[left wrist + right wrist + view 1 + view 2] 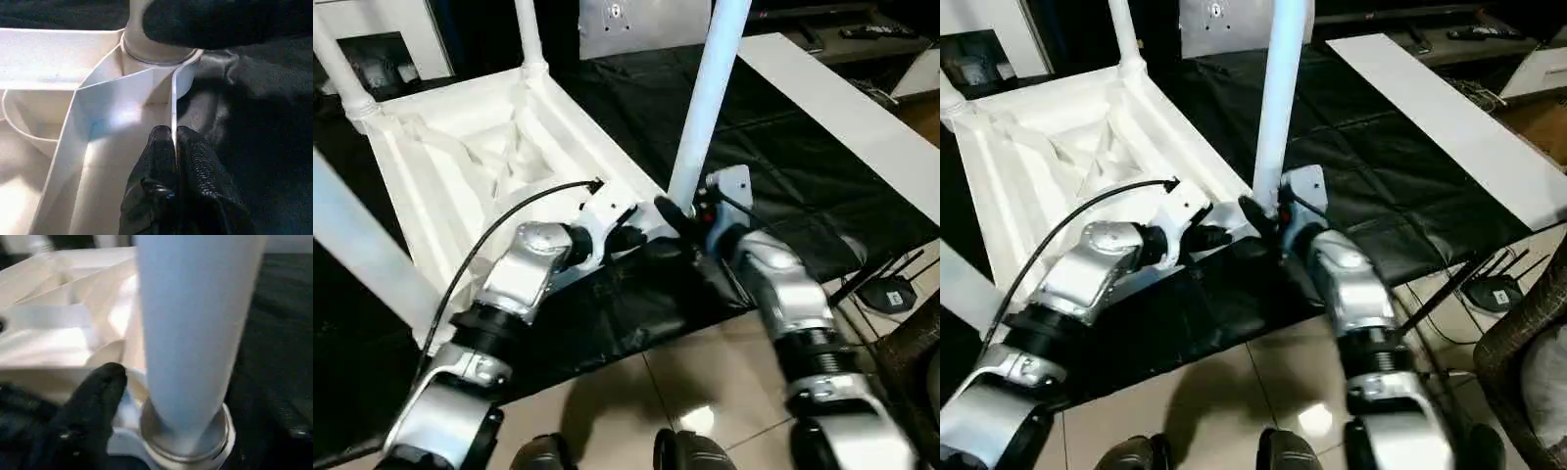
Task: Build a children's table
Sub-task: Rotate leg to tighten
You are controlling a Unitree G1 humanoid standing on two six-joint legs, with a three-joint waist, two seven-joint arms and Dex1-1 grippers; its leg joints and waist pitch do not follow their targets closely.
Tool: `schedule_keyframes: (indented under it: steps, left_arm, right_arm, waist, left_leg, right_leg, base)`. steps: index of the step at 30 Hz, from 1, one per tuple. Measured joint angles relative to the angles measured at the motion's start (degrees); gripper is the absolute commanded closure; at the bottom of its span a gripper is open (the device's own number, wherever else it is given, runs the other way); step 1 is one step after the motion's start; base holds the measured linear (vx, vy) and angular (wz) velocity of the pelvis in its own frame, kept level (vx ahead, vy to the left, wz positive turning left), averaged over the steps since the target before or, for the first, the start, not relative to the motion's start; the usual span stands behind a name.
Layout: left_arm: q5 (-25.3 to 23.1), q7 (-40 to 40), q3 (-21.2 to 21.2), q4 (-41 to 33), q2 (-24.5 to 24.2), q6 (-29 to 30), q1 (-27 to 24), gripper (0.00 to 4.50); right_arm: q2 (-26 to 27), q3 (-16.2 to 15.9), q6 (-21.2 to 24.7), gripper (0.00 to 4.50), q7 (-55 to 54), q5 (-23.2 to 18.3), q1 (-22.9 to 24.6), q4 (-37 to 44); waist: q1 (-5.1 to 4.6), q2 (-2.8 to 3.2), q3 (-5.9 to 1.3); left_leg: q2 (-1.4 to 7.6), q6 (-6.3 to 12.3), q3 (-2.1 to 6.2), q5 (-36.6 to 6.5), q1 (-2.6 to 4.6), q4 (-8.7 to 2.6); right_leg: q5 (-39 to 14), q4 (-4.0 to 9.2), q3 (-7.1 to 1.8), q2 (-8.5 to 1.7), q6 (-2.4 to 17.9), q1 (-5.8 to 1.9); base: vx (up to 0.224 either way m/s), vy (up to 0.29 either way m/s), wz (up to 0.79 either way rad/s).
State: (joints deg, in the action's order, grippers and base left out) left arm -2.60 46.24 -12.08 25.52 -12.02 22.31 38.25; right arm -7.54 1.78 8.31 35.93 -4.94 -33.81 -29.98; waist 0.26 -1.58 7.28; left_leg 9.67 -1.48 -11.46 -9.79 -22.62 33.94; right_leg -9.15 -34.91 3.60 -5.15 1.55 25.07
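Note:
The children's table lies upside down on the black sheet, its ribbed white underside (440, 166) facing up. Three white legs (530, 34) (337, 64) (362, 250) stand in its other corners. At the near right corner a fourth leg (705, 108) rises from its round socket (186, 445). My left gripper (173, 142) is shut on the thin rim wall just beside that socket. My right gripper (675, 217) sits at the foot of the leg; one black finger (98, 406) stands a little off it, and the other is hidden behind the leg.
The black-sheeted workbench (783, 186) ends close in front of me, with tiled floor (685, 382) below. A long white board (842, 108) lies along the right side. A black device with cables (891, 294) and a wicker chair (1528, 333) stand at the right.

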Motion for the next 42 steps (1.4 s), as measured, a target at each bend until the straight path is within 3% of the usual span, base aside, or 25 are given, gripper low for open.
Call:
schedule_keyframes:
  steps: [3, 5, 9, 16, 18, 21, 23, 27, 28, 42]
  left_arm:
    - [0.2, 3.1, -0.3, -0.1, -1.9, -1.8, -0.4, 4.50]
    - [0.8, 6.1, -0.4, -0.3, -3.4, -3.9, -1.3, 4.50]
    - [2.4, 11.3, -0.7, -0.3, -6.1, -6.2, -2.0, 4.50]
    - [3.4, 21.1, -2.2, 0.8, -10.3, -11.9, -2.3, 4.50]
    - [3.6, 22.5, -2.4, 0.9, -11.0, -12.6, -2.3, 4.50]
    - [4.2, 25.5, -2.8, 1.1, -12.4, -13.6, -2.3, 4.50]
    - [4.2, 27.0, -2.9, 1.2, -13.1, -14.1, -2.3, 4.50]
    - [4.3, 28.1, -2.9, 1.5, -13.5, -14.7, -2.3, 4.50]
    - [4.3, 28.3, -2.9, 1.5, -13.5, -14.8, -2.3, 4.50]
    - [4.6, 29.3, -3.1, 1.8, -13.8, -15.4, -2.3, 4.50]
  right_arm:
    - [-3.5, -1.3, -1.9, 0.51, 6.3, 0.0, 0.0, -0.8]
    - [-7.4, -2.7, -3.8, 0.51, 13.0, 0.0, -0.2, -2.0]
    - [-9.9, -4.4, -5.2, 0.51, 21.7, -0.5, -0.7, -4.5]
    - [-13.3, -6.8, -8.2, 0.51, 36.2, -2.7, -3.8, -7.4]
    - [-13.3, -6.8, -8.8, 0.81, 38.0, -3.2, -4.4, -8.1]
    - [-13.8, -7.1, -9.1, 0.91, 41.7, -3.6, -5.3, -10.4]
    - [-14.0, -7.3, -9.6, 1.26, 43.4, -3.9, -5.6, -11.5]
    - [-14.0, -7.4, -11.2, 1.38, 44.9, -4.1, -7.0, -12.9]
    - [-14.0, -7.4, -11.2, 1.68, 45.4, -4.2, -7.0, -13.0]
    - [-14.0, -8.0, -12.5, 2.56, 48.4, -4.0, -8.7, -16.8]
  waist:
    - [0.14, 0.00, 0.00]
    - [0.25, -0.03, 0.02]
    - [0.23, -0.03, 0.02]
    - [2.17, -0.14, 0.08]
    - [2.48, -0.14, 0.08]
    - [2.89, -0.16, 0.09]
    - [3.14, -0.16, 0.09]
    - [3.18, -0.19, 0.09]
    - [3.24, -0.21, 0.09]
    - [3.29, -0.22, 0.09]
  left_leg:
    - [0.00, 0.02, 0.02, 0.0, -0.06, -0.01]
    - [0.01, 0.19, 0.05, 0.1, -0.10, 0.00]
    - [0.05, 0.21, 0.05, 0.1, -0.14, 0.02]
    - [0.10, 0.19, 0.02, 0.1, -0.33, 0.21]
    - [0.10, 0.21, 0.00, 0.1, -0.35, 0.25]
    - [0.11, 0.22, 0.00, 0.1, -0.37, 0.27]
    - [0.13, 0.23, 0.00, 0.1, -0.37, 0.27]
    - [0.13, 0.23, 0.00, 0.1, -0.37, 0.29]
    - [0.13, 0.23, 0.00, 0.1, -0.37, 0.29]
    - [0.15, 0.24, -0.01, 0.1, -0.38, 0.31]
  right_leg:
    - [0.0, 0.03, 0.04, 0.00, 0.0, 0.02]
    - [0.0, 0.06, 0.07, 0.00, 0.0, 0.00]
    - [0.0, 0.03, 0.11, 0.00, 0.0, 0.03]
    - [0.0, 0.05, 0.15, -0.05, 0.0, 0.00]
    - [0.0, 0.04, 0.15, -0.06, 0.0, 0.00]
    - [0.0, 0.02, 0.16, -0.06, 0.0, 0.02]
    - [0.0, 0.01, 0.17, -0.06, 0.0, 0.02]
    - [0.0, -0.01, 0.17, -0.06, 0.0, 0.02]
    - [0.0, -0.01, 0.17, -0.06, 0.0, 0.01]
    - [0.0, -0.03, 0.18, -0.06, 0.0, 0.02]
  base:
    - [0.000, 0.000, 0.00]
    - [0.000, 0.000, 0.00]
    - [0.000, 0.000, 0.00]
    - [0.000, 0.000, 0.00]
    - [0.000, 0.000, 0.00]
    - [0.000, 0.000, 0.00]
    - [0.000, 0.000, 0.00]
    - [0.000, 0.000, 0.00]
    - [0.000, 0.000, 0.00]
    - [0.000, 0.000, 0.00]
